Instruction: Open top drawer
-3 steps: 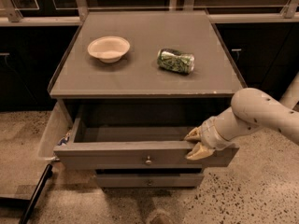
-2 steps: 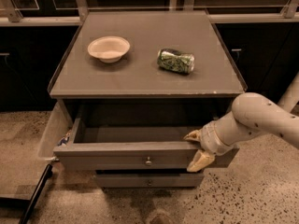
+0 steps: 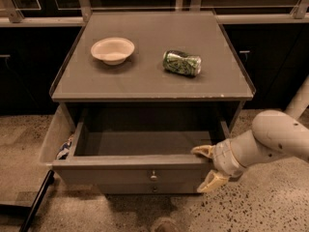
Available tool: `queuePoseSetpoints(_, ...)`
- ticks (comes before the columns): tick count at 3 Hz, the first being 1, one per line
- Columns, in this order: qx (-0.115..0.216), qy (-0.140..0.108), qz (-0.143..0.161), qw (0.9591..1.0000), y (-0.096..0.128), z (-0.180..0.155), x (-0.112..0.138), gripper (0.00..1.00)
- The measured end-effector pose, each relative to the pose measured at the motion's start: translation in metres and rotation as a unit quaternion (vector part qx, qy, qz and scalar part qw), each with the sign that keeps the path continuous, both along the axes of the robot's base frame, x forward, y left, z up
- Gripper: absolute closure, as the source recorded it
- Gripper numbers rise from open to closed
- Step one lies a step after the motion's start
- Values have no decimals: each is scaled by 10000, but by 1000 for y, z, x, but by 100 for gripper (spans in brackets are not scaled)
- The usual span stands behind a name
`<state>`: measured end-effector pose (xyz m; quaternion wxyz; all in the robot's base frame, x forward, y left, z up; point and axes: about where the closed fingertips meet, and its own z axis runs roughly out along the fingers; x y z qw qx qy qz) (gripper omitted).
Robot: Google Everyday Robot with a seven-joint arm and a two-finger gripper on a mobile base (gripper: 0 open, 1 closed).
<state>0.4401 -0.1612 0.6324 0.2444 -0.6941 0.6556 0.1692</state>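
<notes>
Camera view looks down on the top drawer (image 3: 130, 170), standing well out from under the surface (image 3: 149, 83), its small round knob (image 3: 153, 175) at the middle of the front panel. At that panel's right end sits the pincer (image 3: 207, 166), fingers (image 3: 203, 151) spread wide (upper one on the panel's top edge, lower one by its bottom corner), with nothing clamped between them.

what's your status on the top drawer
Gripper open, at right end of top drawer front. Drawer pulled well out. Bowl and green can sit on top, out of the way.
</notes>
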Motion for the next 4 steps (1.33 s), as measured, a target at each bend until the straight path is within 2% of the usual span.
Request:
queuePoseSetpoints(2,126,-90,-105,9998,-20,8,-34,84)
queuePoseSetpoints(3,127,-92,-106,9998,-17,8,-34,83)
queuePoseSetpoints(4,127,-91,-105,9998,-17,8,-34,61)
